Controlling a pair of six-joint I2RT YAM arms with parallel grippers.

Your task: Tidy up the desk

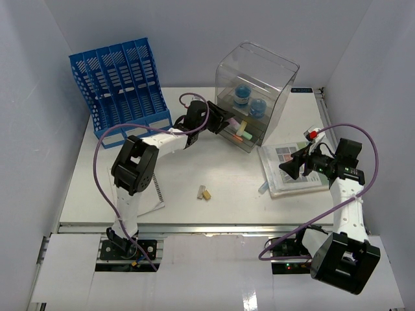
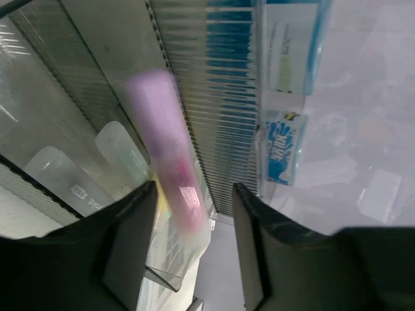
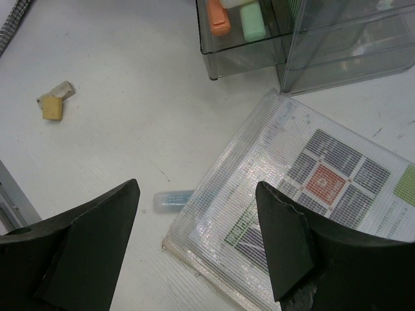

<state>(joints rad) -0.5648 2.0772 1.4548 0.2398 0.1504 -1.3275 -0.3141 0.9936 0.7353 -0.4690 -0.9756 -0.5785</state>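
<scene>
The white desk [image 1: 97, 188] holds everything. My left gripper [image 1: 228, 123] reaches into the open drawer [image 1: 245, 137] of the clear plastic drawer box [image 1: 256, 81]. In the left wrist view its jaws [image 2: 194, 253] stand apart, and a blurred pink highlighter [image 2: 170, 168] lies between them, near the left finger, over the drawer with pale markers [image 2: 123, 159]. My right gripper [image 1: 290, 170] is open and empty, hovering over the corner of a mesh pouch of papers [image 3: 305, 188] and a small blue translucent cap [image 3: 174, 200]; it also shows in the right wrist view [image 3: 198, 188].
A blue slotted file rack [image 1: 120, 81] stands at the back left. A small beige and yellow piece [image 1: 205, 193] lies mid-desk, also in the right wrist view [image 3: 53, 103]. Orange [image 3: 219, 19] and green [image 3: 253, 23] markers lie in the drawer. A white sheet [image 1: 155, 194] lies under my left arm.
</scene>
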